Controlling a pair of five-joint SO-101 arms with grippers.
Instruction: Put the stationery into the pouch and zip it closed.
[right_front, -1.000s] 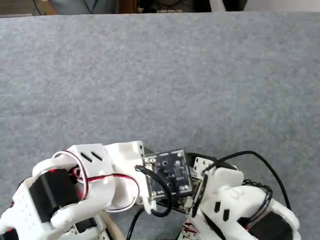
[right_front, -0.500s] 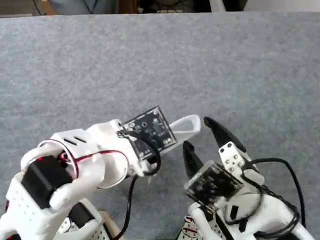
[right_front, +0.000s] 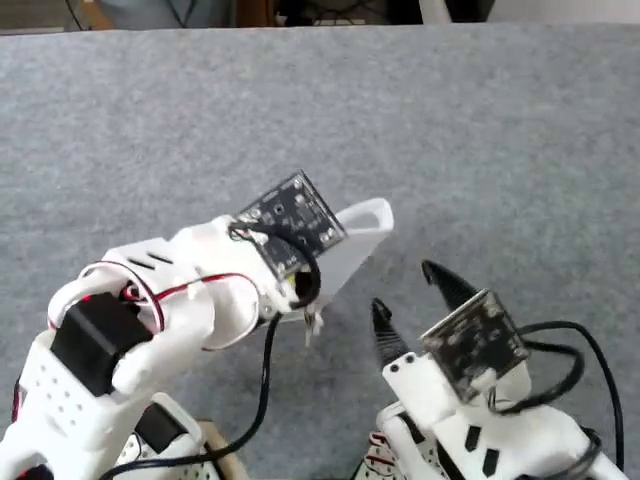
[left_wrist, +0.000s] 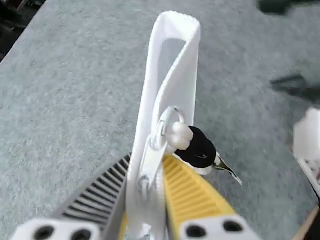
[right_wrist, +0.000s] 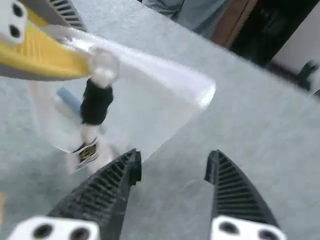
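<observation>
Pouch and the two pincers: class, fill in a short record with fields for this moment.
pouch: translucent white, gripped at one end
left pincer: shut on the pouch at its zip edge
right pincer: open, close beside the pouch, holding nothing
zip pull: black charm, hanging next to the left pincer
table: grey, felt-like surface below both arms

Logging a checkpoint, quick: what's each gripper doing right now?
Left gripper: shut on the pouch, clamped at its zipper edge.
Right gripper: open, holding nothing, close to the pouch.
</observation>
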